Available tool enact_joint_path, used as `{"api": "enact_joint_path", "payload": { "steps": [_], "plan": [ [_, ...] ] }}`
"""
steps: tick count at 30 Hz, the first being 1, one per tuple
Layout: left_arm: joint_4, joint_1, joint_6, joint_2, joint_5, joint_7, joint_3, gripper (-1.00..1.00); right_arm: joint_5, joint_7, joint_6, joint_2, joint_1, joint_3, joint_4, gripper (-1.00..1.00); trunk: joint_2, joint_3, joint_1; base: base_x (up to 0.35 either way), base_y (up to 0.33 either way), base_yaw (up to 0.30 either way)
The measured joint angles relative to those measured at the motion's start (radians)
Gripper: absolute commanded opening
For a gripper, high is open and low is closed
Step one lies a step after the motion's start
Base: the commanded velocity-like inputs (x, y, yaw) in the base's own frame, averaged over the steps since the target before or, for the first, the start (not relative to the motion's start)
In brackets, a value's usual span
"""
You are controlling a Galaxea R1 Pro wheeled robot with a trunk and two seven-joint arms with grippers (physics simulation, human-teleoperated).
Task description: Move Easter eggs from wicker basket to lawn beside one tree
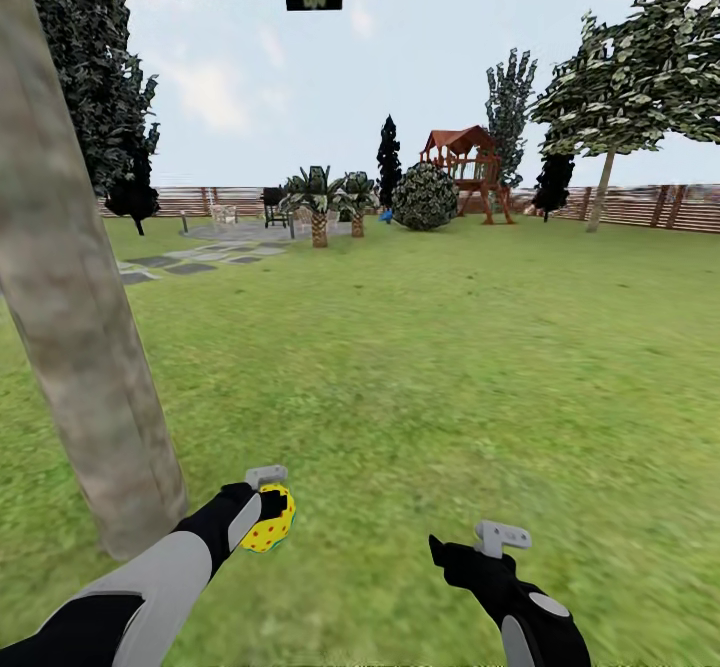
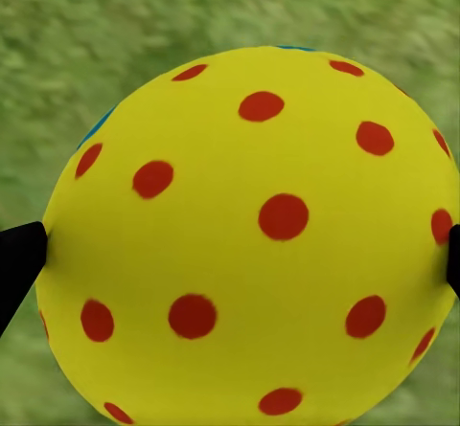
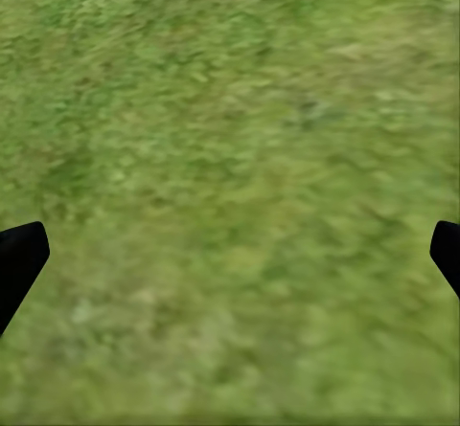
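So the left tool [image 1: 262, 509] is clamped on one egg [image 1: 270, 521] beside the tree [image 1: 70, 307], not yet set on the lawn [image 1: 450, 367]. Right tool [image 1: 470, 552] is apart, empty; other eggs' whereabouts unclear.

The tree [image 1: 75, 317] beside the left arm is cut off by the left and top edges of the head view, so only part of its trunk and a few leaf patches are seen. The Easter egg [image 1: 270, 519] is partly covered there by the left gripper [image 1: 262, 507]; in the left wrist view the egg [image 2: 254, 235] is cropped at the bottom edge, and only slivers of the black fingertips [image 2: 17, 263] are shown. The right gripper's fingertips [image 3: 19, 258] are likewise clipped at the sides. The lawn [image 3: 230, 158] is rendered blurred. Distant items by the fence [image 1: 640, 205] are too small to be identified.
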Motion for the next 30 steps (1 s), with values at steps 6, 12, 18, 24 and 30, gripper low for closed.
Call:
{"api": "enact_joint_path", "payload": {
  "steps": [6,12,18,24,30],
  "plan": [
    [0.0,0.0,0.0,0.0,0.0,0.0,-0.001,-1.0,0.0,0.0,0.0,0.0,0.0,0.0,0.0,1.0,-0.042,-0.019,0.023,0.0,0.0,0.0],
    [0.0,0.0,-0.001,0.0,0.0,0.0,-0.001,-1.0,0.0,0.0,0.0,0.0,0.0,0.0,0.0,1.0,-0.084,-0.038,0.046,0.0,0.0,0.0],
    [-0.001,0.0,-0.001,0.0,0.0,0.0,-0.001,-1.0,0.0,0.0,0.0,0.0,0.0,0.0,0.0,1.0,-0.126,-0.056,0.069,0.0,0.0,0.0],
    [-0.002,0.0,-0.001,0.0,0.0,0.0,-0.001,-1.0,0.0,0.0,0.0,0.0,0.0,0.0,0.0,1.0,-0.168,-0.075,0.092,0.0,0.0,0.0],
    [-0.002,0.0,-0.001,0.0,0.0,0.0,-0.001,-1.0,0.0,0.0,0.0,0.0,0.0,0.0,0.0,1.0,-0.21,-0.094,0.115,0.0,0.0,0.0]
  ]
}}
